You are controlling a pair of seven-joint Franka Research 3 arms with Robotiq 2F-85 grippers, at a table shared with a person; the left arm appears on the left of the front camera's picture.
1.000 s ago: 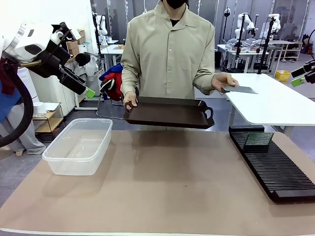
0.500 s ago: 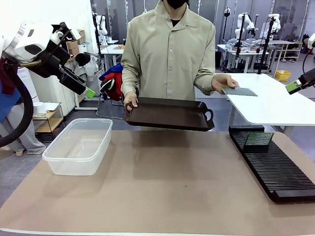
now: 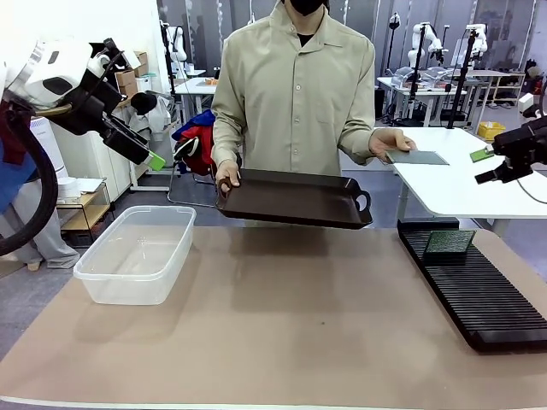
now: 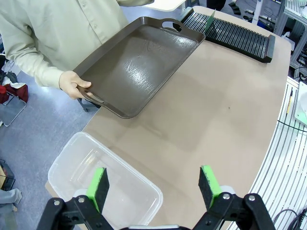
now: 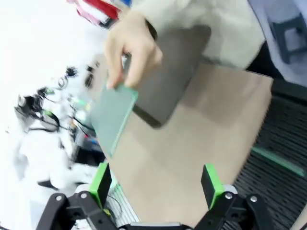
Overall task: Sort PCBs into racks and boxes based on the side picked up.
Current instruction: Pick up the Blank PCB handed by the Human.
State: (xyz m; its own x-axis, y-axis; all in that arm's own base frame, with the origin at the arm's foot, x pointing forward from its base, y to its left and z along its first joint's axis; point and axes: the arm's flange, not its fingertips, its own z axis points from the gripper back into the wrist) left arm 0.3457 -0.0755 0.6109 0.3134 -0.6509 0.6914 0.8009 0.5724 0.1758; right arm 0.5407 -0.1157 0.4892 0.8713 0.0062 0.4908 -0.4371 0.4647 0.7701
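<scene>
Reaching for a handover looks like the step in hand. The person's hand (image 3: pixel 386 142) holds 1 green PCB (image 3: pixel 416 157) out flat toward the robot's right. The right fingers (image 3: pixel 480 155) hover near its free end, spread wide and gripping nothing.

Next, I judge, they must slide 1 pad above and 1 below that free edge, clear of the hand, then pinch. Which face is taken should decide rack or box.

The right arm comes in level from the side, wrist turned toward the board. The left fingers (image 4: pixel 99 184) hang parted and empty, raised above the clear box (image 3: pixel 128 289).

A 2nd PCB (image 3: pixel 449 243) stands in a far slot of the black rack (image 3: pixel 479 295). The person's other hand (image 3: pixel 226 177) holds a brown tray (image 3: pixel 291 201) above the surface (image 3: pixel 291 333).
</scene>
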